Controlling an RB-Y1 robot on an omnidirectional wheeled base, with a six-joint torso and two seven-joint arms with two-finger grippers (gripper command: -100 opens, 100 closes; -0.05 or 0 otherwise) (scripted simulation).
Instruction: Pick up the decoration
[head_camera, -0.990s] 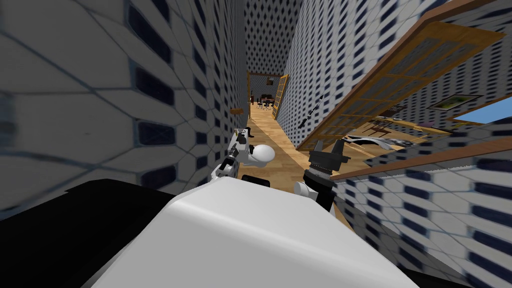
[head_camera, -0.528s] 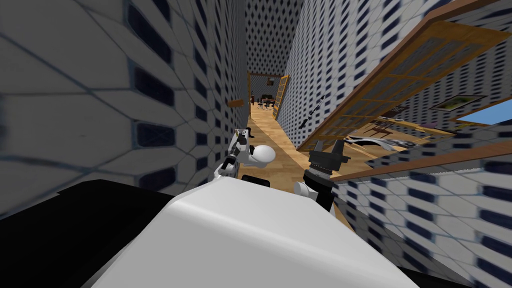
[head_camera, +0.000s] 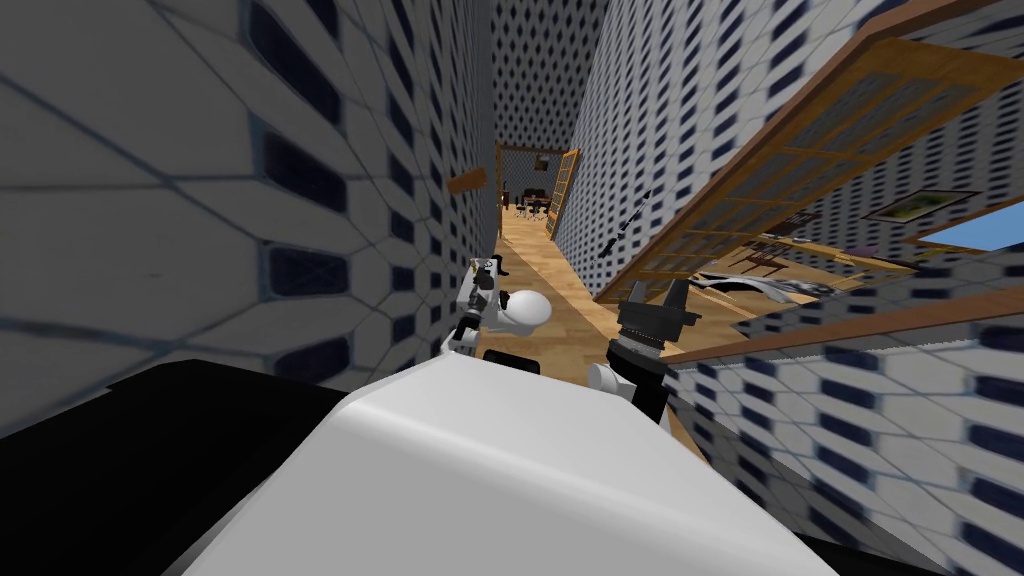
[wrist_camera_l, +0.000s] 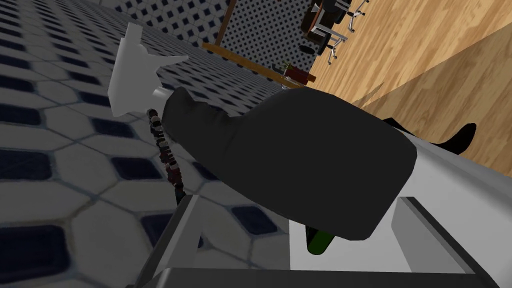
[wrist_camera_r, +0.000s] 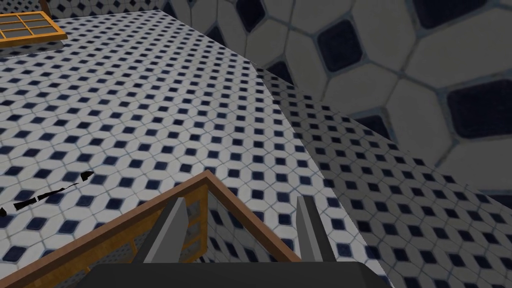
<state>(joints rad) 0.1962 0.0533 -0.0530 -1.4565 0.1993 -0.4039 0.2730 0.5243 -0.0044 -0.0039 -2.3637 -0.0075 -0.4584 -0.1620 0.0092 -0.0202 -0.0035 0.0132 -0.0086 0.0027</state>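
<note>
Decoration is located at the left gripper.

Head view: it shows as a slim pale piece with dark segments. It lies well to the left of the right gripper and close to the tiled wall on that side. The right gripper stands fingers-up over the wooden floor, near a lattice door. A small brown piece shows against the wall, farther out than the decoration.

Left wrist view: the left gripper is grasping the decoration. Its fingers stand wide, one on each side of a bulky dark body that takes up the space between and just beyond the tips. Exact contact at the fingers is partly hidden. A short stub joins the dark body to a flat white piece, farther out from the gripper. A string of beads runs from the white piece back to the tip of one finger. A dark green end pokes out beneath the dark body, between the fingers. The tiled wall lies close alongside the beads. Chairs stand on the wooden floor far beyond the gripper.

Right wrist view: the right gripper is released, fingers parted. A wooden frame has its corner just beyond the tips, with tiled wall behind it.
</note>
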